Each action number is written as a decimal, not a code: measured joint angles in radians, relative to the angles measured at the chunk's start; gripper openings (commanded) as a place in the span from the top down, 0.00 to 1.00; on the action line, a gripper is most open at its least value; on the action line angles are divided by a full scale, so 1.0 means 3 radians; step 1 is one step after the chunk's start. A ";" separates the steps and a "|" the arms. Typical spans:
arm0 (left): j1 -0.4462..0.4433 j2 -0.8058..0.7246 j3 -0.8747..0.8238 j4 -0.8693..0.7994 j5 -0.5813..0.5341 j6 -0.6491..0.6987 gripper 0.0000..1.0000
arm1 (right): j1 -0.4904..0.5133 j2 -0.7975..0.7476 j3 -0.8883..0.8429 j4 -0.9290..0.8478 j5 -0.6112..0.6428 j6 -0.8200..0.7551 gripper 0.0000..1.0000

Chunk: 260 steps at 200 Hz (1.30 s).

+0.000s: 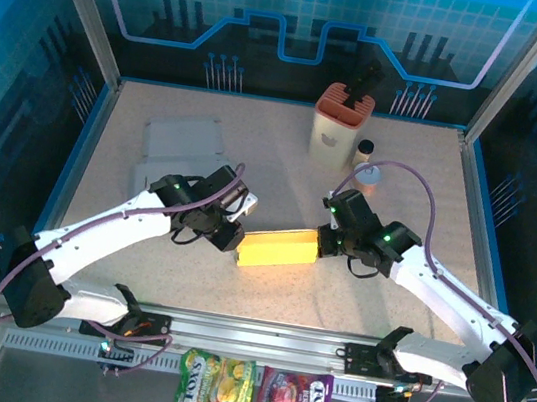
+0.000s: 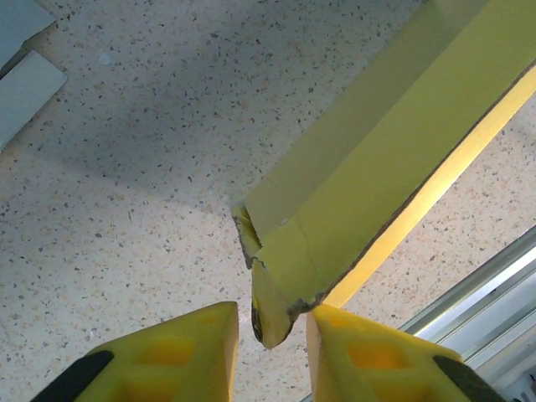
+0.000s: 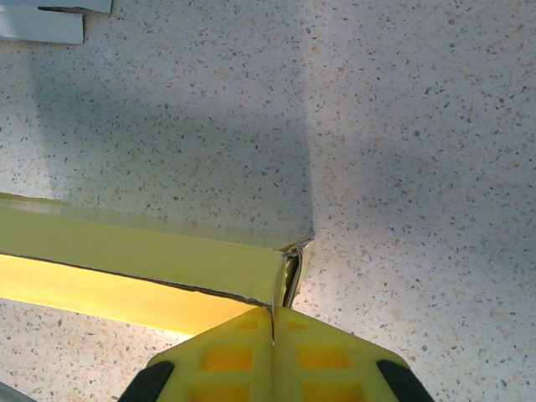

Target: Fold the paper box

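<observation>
Where the left gripper (image 2: pixel 272 322) is caught by its own wrist camera, the two yellow fingers (image 2: pixel 176 347) are held a narrow gap apart. A torn end flap (image 2: pixel 266 293) of the yellow paper box (image 2: pixel 394 159) is lodged in that gap. Whether the flap is actually pressed by the pads cannot be told.

The right gripper (image 3: pixel 273 322) is closed, with its fingers (image 3: pixel 226 356) pressed flat against each other. They are set right at the end corner of the box (image 3: pixel 142 251), where a thin flap edge (image 3: pixel 291 280) is stood upright. Whether any card is caught between them cannot be told.

From above, the box (image 1: pixel 279 248) is seen laid across the middle of the speckled table (image 1: pixel 284 163), towards its near side, with its long axis run left to right. The left gripper (image 1: pixel 231 234) is placed at its left end and the right gripper (image 1: pixel 323 242) at its right end.

Behind the left arm, flat pale sheets (image 1: pixel 180 147) are spread on the table. At the back, a cream and orange holder (image 1: pixel 341 121) is stood upright with a dark object set in it, and a small jar (image 1: pixel 365 153) is placed just beside it. Two sweet bags (image 1: pixel 215 388) are laid on the frame in front of the arm bases.
</observation>
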 measured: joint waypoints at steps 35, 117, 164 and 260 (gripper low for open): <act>0.0000 0.0011 0.0000 0.0000 0.0019 -0.0011 0.78 | 0.0000 0.0000 0.0000 0.0000 -0.0001 -0.0001 1.00; 0.0000 0.0018 0.0001 -0.0001 0.0018 -0.0013 0.79 | 0.0000 0.0000 0.0000 0.0000 0.0000 -0.0001 1.00; 0.0000 0.0018 0.0018 -0.0001 0.0017 -0.0011 0.78 | 0.0000 0.0004 0.0000 0.0001 0.0000 0.0000 1.00; 0.0000 0.0018 0.0042 -0.0001 0.0017 -0.0018 0.89 | 0.0001 0.0014 0.0011 0.0000 -0.0001 -0.0001 1.00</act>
